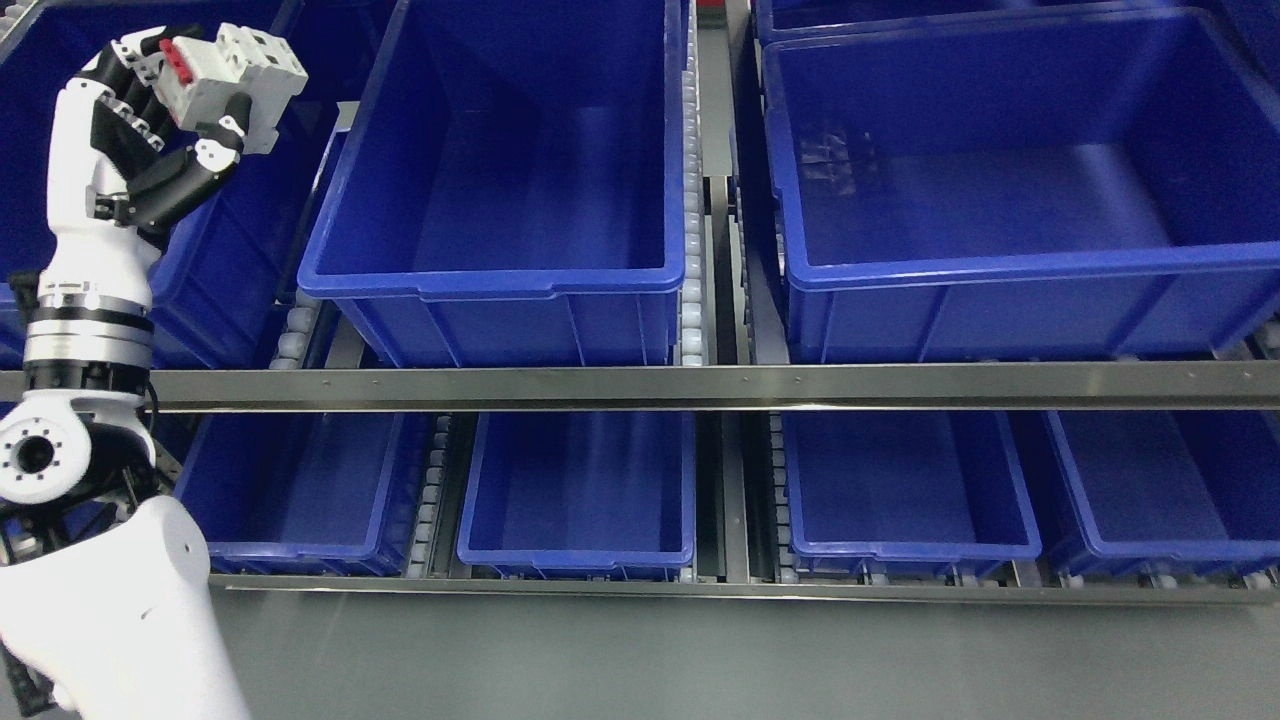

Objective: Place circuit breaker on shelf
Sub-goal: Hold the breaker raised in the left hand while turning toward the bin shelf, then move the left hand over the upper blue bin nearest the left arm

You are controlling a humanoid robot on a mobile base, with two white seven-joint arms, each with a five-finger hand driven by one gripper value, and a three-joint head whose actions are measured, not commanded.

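Two-tier roller-rail shelf (700,385), steel crossbars front, grey floor below. Upper tier: large blue bin (500,180) centre, another large blue bin (1020,170) right, and a third bin (230,250) at far left partly behind the arm. Lower tier: four smaller blue bins, e.g. (585,490). All visible bin interiors bare. A narrow roller lane (715,200) separates the two big bins; rims sit close. Left hand (150,130) raised at upper left, fingers curled tight round the circuit breaker (235,85), white body with red toggle, held above the far-left bin. No legible writing on breaker or bins.
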